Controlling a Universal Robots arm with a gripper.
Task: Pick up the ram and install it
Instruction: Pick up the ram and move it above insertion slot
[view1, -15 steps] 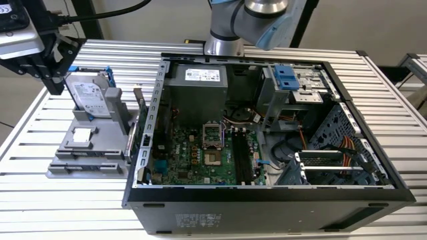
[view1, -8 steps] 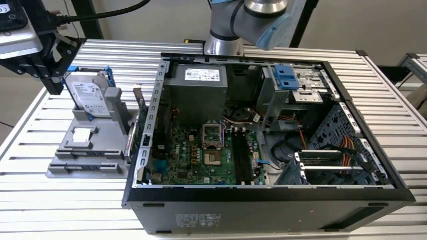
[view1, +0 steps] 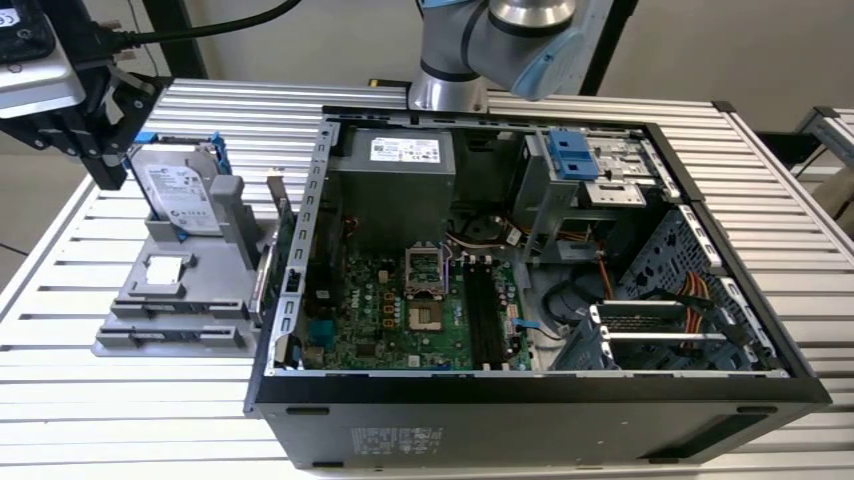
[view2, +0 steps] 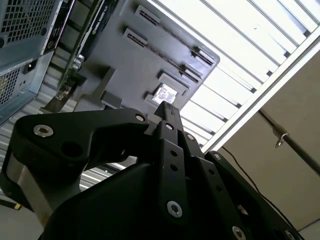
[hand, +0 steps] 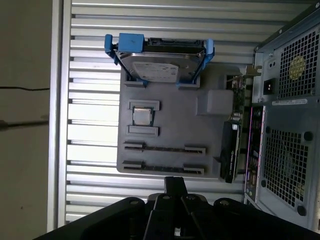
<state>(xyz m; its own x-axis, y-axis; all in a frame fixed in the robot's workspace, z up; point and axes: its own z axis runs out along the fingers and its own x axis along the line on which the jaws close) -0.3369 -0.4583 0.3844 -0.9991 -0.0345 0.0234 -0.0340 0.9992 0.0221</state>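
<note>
Two ram sticks (hand: 165, 148) sit unpicked in the tray (view1: 150, 300) at nine o'clock of the case (view1: 534, 388); your gripper (hand: 175, 182), fingers together and empty, hovers near them.

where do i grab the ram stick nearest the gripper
Likely pinch the ram mid-length on its top edge, coming straight down. It stands on edge in a slot of the gray holder, ends tucked in brackets, so only its middle is free.
</note>
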